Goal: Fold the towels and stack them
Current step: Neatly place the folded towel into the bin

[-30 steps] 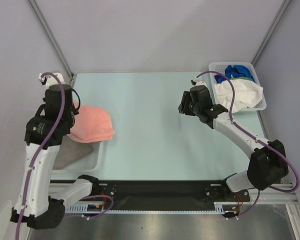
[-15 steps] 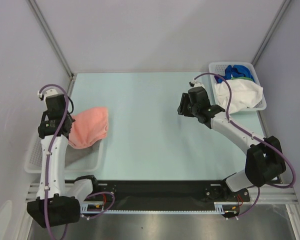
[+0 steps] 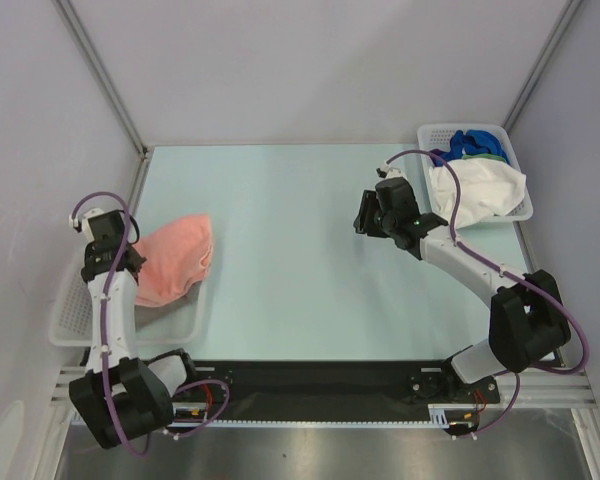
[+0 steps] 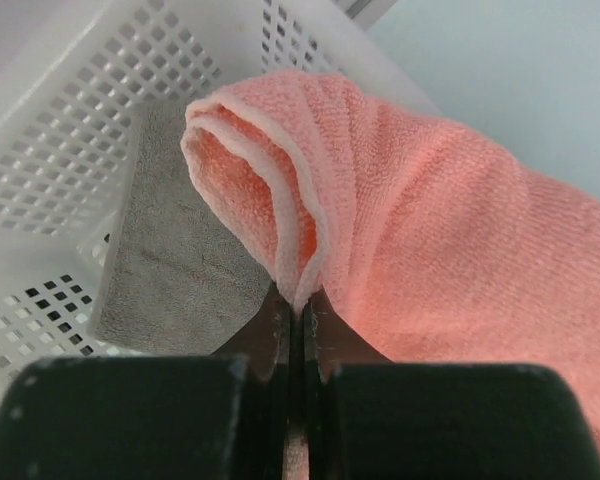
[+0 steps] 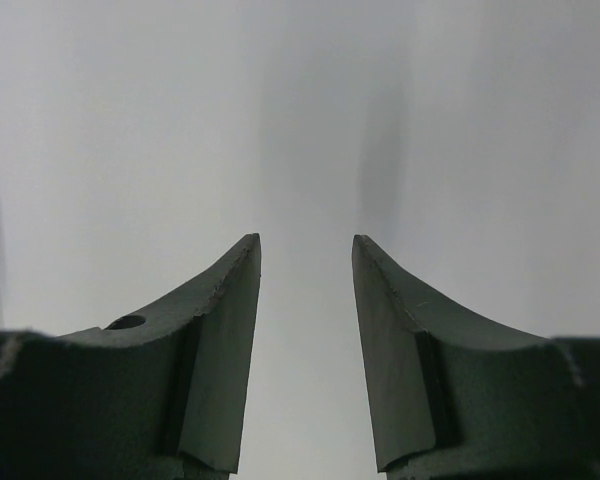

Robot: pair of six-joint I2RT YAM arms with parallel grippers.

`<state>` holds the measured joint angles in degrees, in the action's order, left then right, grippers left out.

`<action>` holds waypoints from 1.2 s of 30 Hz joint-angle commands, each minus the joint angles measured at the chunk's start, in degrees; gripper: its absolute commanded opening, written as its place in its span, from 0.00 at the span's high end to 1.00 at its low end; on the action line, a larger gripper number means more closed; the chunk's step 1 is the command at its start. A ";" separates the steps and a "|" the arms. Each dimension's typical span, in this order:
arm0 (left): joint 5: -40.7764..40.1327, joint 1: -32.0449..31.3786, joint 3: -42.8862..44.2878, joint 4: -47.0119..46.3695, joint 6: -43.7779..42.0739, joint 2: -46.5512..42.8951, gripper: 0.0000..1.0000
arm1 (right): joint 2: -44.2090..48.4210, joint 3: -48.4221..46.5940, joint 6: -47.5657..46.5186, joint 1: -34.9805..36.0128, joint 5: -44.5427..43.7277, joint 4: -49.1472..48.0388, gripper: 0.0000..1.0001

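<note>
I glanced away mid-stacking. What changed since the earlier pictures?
The left gripper, shut on the salmon towel, came down toward the left basket, lowering the towel over the grey towel there. The right gripper stayed open and nearly still; the towels in the right basket are untouched.

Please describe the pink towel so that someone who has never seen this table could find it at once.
Start at the left edge of the pale table, where a white lattice basket sits. The pink towel reaches from that basket out over the table, pinched in the shut left gripper. It is the only salmon-coloured cloth; the grey towel lies flat inside the basket under it.
</note>
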<state>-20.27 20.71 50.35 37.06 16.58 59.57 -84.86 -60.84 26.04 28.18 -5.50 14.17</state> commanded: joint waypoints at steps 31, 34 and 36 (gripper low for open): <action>-0.40 11.55 -2.54 -4.89 12.08 -2.79 0.33 | 0.13 1.78 -1.78 -0.50 1.72 -3.89 0.52; 8.18 11.28 -2.53 -6.82 10.50 -5.69 0.35 | 0.66 1.51 -1.87 -0.85 1.63 -3.54 0.52; 10.59 9.18 -2.18 -7.61 9.97 -8.76 0.35 | 1.45 1.25 -1.87 -1.20 1.54 -3.36 0.52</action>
<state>-16.86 31.35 46.61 32.38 26.94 55.27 -85.23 -58.81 24.91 27.59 -4.03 11.92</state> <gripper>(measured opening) 0.648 0.479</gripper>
